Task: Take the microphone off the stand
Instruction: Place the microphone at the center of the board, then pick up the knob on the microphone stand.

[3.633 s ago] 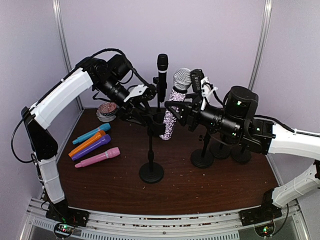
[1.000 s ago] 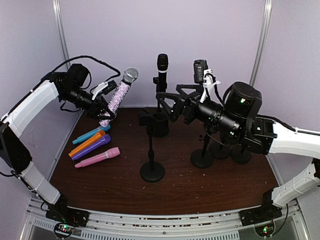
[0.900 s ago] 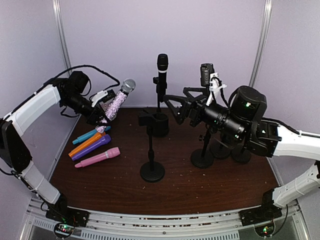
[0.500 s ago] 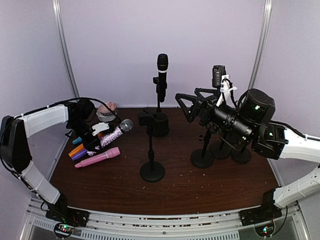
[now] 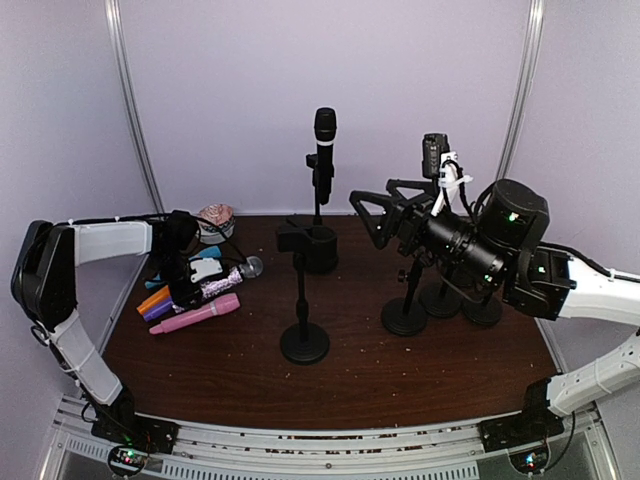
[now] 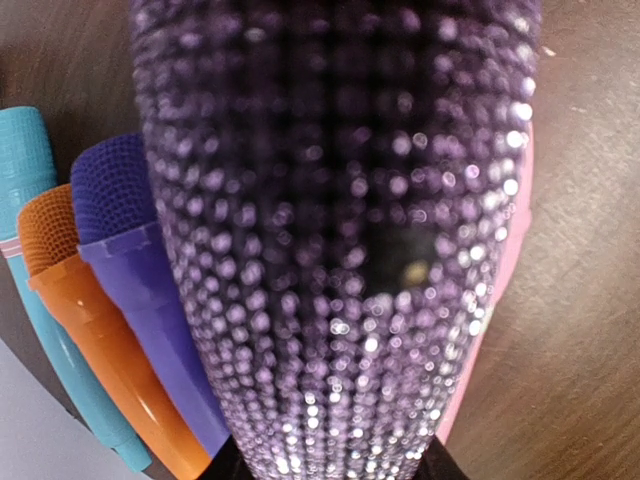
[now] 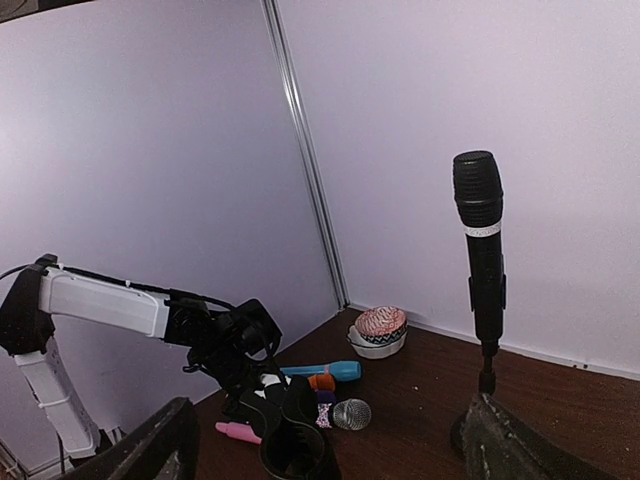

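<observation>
Two white-shelled arms, black at the joints.
The left arm and right arm wear white covers between black motor housings; black cables loop along both. A green light glows on the right arm's housing, what may be a white tie hangs by its wrist, and the right end effector is matte black.

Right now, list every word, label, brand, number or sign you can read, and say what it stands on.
No text is readable in any view.
Pale band on the tall black handheld microphone: too small to read, if printed at all.
Purple rhinestone-covered microphone: no lettering shows.
</observation>
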You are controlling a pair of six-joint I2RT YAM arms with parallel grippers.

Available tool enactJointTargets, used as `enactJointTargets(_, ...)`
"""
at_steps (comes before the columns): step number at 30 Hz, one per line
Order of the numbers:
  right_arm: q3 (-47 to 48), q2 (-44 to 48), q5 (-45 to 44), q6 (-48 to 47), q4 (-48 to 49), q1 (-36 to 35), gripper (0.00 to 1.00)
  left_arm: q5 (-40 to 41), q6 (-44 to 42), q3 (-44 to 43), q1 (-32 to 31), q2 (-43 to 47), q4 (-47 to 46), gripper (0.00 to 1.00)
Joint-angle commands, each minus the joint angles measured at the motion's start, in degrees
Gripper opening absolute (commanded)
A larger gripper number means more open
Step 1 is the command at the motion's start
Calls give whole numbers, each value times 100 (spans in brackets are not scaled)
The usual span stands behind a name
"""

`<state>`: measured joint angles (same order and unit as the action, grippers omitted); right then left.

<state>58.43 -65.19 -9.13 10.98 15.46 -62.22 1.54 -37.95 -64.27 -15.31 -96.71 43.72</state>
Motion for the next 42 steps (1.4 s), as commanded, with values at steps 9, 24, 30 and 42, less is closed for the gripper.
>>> enactJointTargets(9,79,-50,398,40,-395,34,97,-15,275,-3,11,30,-211,40)
enactJointTargets(24,611,-956,807,55,-1127,29,98,-956,640,-631,-213,713,554,47)
enactJointTargets(30,-247,-469,576,307,-585,16,97,-1696,848,-1061,-404,922,901,56)
enactJointTargets(42,-1329,-1432,-192,812,473,-574,87,-1746,1093,-1650,-420,1272,1033,65)
